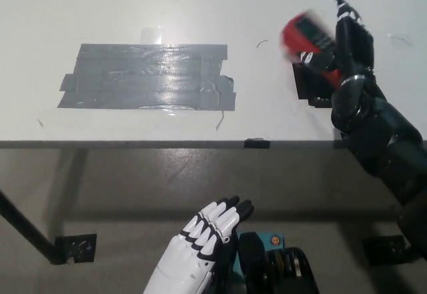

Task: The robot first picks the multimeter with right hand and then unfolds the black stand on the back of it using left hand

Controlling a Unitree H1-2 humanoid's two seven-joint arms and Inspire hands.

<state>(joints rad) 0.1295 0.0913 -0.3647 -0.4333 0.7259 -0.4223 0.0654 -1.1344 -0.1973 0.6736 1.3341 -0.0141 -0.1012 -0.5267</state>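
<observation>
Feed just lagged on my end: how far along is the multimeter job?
Release looks under way: the black right hand is open, letting go of the red multimeter, tilted and blurred above the white table. The stand is not visible, so unfolding appears not yet begun. The white left hand rests low, below the table edge, away from the meter.

red multimeter with dark screen (308,37) | glossy black right hand (347,51) | white left hand with black fingertips (203,241) | white tabletop (100,7) | grey shiny tape patch (147,77) | black mat piece (307,87)
</observation>
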